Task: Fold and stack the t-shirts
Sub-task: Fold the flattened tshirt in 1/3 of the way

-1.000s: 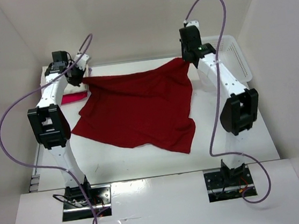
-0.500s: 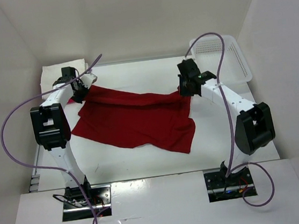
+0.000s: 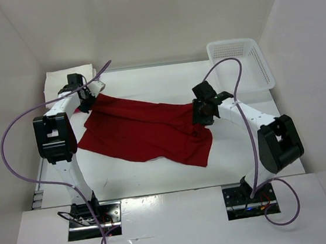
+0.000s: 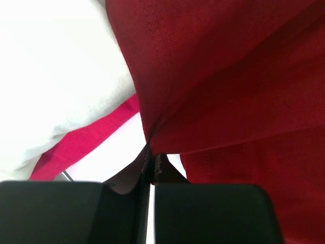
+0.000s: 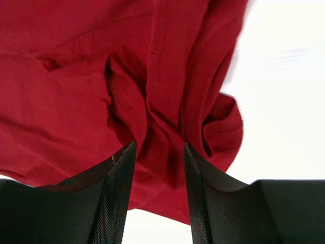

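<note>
A dark red t-shirt [image 3: 146, 130] lies on the table, its far edge folded toward the front. At the shirt's far left corner my left gripper [image 3: 86, 98] is shut on a pinch of the dark red cloth [image 4: 151, 162]. My right gripper [image 3: 200, 116] hangs low over the shirt's right edge with its jaws open. Bunched red cloth [image 5: 158, 147] lies loose between its fingers [image 5: 119, 193]. Just left of the left gripper, a magenta-pink t-shirt [image 4: 86, 140] lies under a cream white t-shirt [image 4: 51, 76] in a pile [image 3: 66, 77].
A white lattice basket [image 3: 244, 59] stands at the far right corner. White walls close in the table at the back and on both sides. The left arm's purple cable [image 3: 11, 133] loops out to the left.
Both arms came down and toward the front, laying the shirt's lifted far edge over its middle. The right gripper has opened and let go of its corner. The left stays shut.
</note>
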Action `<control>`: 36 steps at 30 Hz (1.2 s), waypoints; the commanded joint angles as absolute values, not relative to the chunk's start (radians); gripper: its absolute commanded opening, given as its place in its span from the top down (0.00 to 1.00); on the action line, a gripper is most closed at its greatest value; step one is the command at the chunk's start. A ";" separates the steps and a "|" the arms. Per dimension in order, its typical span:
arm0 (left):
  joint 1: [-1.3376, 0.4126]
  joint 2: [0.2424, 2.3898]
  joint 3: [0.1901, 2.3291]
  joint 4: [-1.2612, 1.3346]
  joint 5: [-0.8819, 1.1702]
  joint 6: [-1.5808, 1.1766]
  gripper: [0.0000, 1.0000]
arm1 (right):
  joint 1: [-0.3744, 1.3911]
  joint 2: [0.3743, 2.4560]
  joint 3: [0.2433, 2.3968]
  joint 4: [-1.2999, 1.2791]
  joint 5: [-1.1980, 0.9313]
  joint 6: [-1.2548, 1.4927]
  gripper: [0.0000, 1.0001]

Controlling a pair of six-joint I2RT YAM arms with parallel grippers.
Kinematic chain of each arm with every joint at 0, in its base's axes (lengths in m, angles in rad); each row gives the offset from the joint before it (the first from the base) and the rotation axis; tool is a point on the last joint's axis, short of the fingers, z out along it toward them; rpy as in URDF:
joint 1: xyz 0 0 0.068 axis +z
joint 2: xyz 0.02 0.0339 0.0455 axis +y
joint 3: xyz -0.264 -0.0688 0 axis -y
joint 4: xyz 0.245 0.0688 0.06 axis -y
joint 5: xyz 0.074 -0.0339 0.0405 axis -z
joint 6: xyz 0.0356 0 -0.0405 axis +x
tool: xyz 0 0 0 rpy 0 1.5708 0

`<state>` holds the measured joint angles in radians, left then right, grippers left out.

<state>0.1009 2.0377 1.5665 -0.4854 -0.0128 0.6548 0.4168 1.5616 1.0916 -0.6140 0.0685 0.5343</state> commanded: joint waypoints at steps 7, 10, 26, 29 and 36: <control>0.103 1.922 1.514 -0.531 -0.052 0.615 0.36 | 0.348 1.528 1.180 -0.604 0.198 0.630 0.52; 0.112 1.846 1.496 -0.583 -0.052 0.594 0.29 | 0.339 1.554 1.174 -0.617 0.218 0.667 0.53; 0.152 1.724 1.224 -0.730 -0.051 0.459 0.22 | 0.348 1.262 0.772 -0.715 -0.046 0.971 0.35; 0.152 1.755 1.215 -0.739 -0.032 0.449 0.22 | 0.377 1.249 0.746 -0.706 -0.058 1.002 0.34; 0.170 1.844 1.160 -0.652 -0.072 0.449 0.20 | 0.388 1.333 0.669 -0.583 -0.114 1.008 0.33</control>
